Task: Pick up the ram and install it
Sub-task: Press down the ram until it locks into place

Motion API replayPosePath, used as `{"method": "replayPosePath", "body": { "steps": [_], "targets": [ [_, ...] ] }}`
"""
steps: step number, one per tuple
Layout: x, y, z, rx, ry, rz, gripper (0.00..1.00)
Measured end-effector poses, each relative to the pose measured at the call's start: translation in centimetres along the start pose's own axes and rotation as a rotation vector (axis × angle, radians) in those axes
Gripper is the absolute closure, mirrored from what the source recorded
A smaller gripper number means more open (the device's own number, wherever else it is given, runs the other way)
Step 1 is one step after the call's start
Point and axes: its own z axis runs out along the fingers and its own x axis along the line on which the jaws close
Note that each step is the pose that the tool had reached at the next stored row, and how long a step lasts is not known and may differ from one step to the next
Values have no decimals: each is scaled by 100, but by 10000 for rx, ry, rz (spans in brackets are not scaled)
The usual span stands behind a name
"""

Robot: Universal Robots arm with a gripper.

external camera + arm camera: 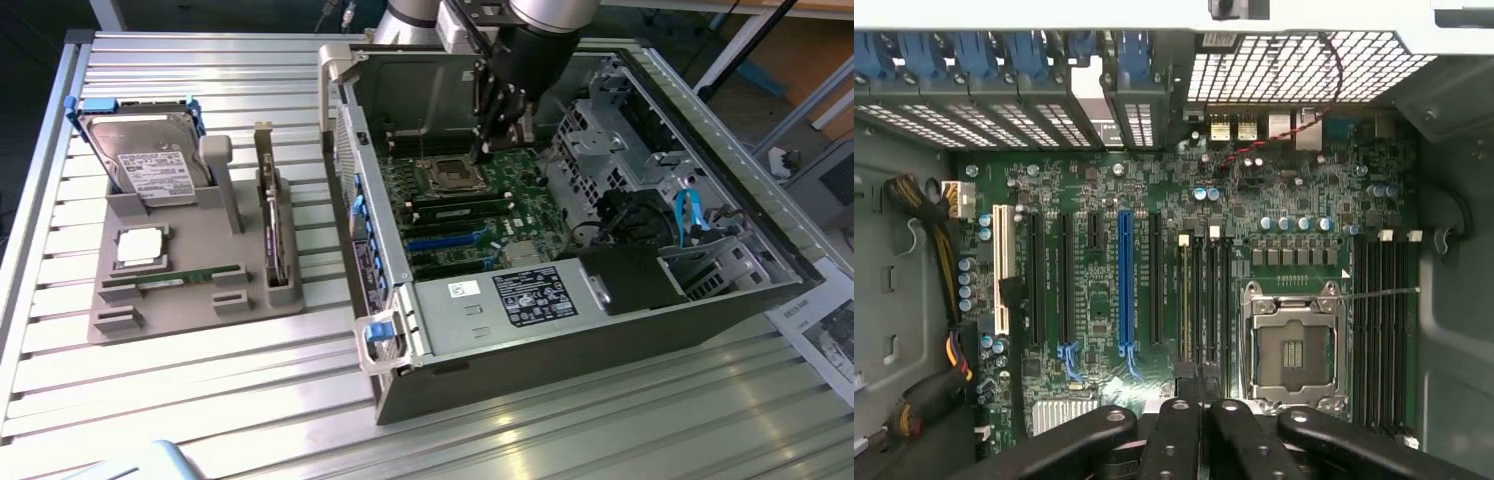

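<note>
Desk (200, 400) of ribbed metal slats carries an open computer case (561, 330) toward three o'clock in the exterior view and a grey holder tray (187, 270) toward nine o'clock. Motherboard (474, 205) lies exposed inside the case, its empty processor socket (1292, 345) flanked by dark memory slots (1204, 300). Hard drive (147, 160) stands at the tray's twelve o'clock end, an expansion card (275, 235) on edge along its three o'clock side. Hand (483, 145) hangs clenched above the motherboard near the socket, gripping nothing visible. Ram (174, 280) stands on edge in the tray at six o'clock, well apart from the hand.
</note>
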Motion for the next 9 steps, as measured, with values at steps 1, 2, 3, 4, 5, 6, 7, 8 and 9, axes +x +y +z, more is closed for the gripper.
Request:
{"method": "replayPosePath", "body": {
  "steps": [1, 2, 3, 4, 5, 6, 7, 8, 9],
  "targets": [
    [0, -9, 0, -1, 1, 1, 90],
    [-1, -17, -1, -1, 1, 2, 90],
    [-1, -24, 0, -1, 0, 4, 90],
    [-1, -33, -1, -1, 1, 6, 90],
    [-1, -42, -1, -1, 1, 9, 90],
    [-1, -54, -1, 0, 1, 12, 90],
    [-1, -68, -1, -1, 1, 17, 90],
    [-1, -83, -2, -1, 1, 20, 90],
    [-1, -94, -2, -1, 0, 23, 90]
  ]
}}
